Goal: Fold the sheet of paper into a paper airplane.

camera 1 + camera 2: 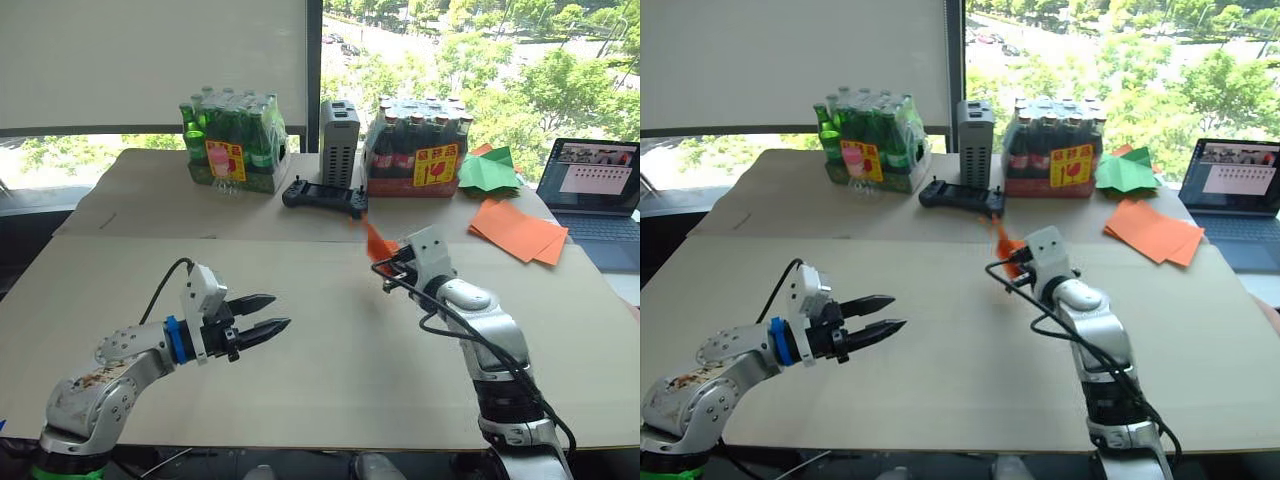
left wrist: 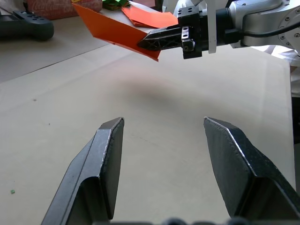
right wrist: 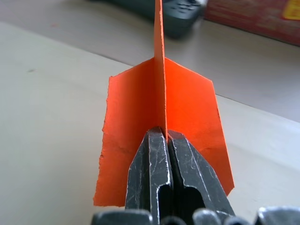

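Paper airplane [image 3: 161,140], orange and creased, is up off the table [image 1: 330,350], pinched at its keel by my right gripper [image 2: 151,40], fingers clamped tight on it with both wings spread. My left gripper [image 1: 268,315] hangs well apart, fingers [image 2: 98,173] spread, gripping nothing. Behind sit spare orange sheets [image 1: 518,230].
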